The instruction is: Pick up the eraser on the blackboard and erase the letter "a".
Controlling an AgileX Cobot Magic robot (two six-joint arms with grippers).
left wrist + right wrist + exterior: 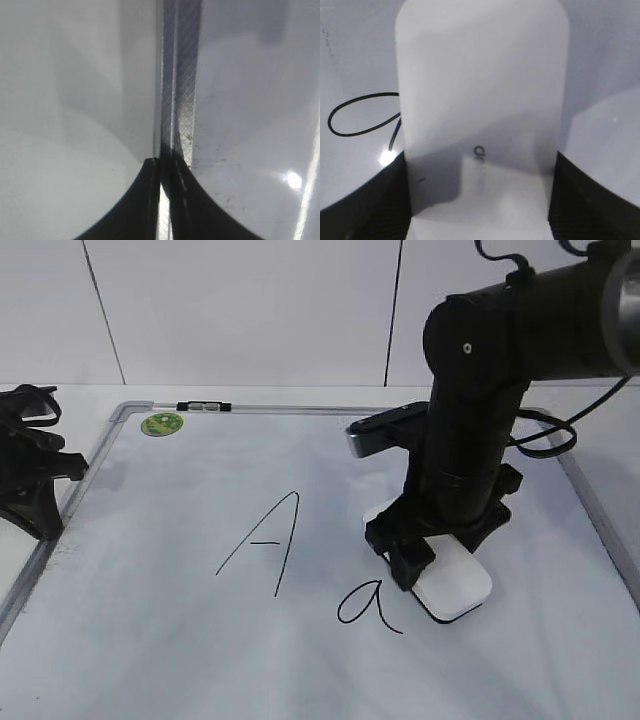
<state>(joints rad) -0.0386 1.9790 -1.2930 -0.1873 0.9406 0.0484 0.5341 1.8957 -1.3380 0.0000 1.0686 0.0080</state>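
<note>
The white eraser lies on the whiteboard, just right of the small letter "a". My right gripper stands over the eraser with a finger pressed against each long side, shut on it. In the right wrist view the eraser fills the middle between the black fingers, and part of the letter "a" shows at its left. My left gripper rests at the board's left edge, shut and empty.
A tall capital "A" is drawn left of the small "a". A round green magnet sits at the board's top left corner. The board's grey frame runs under the left gripper. A wall stands behind.
</note>
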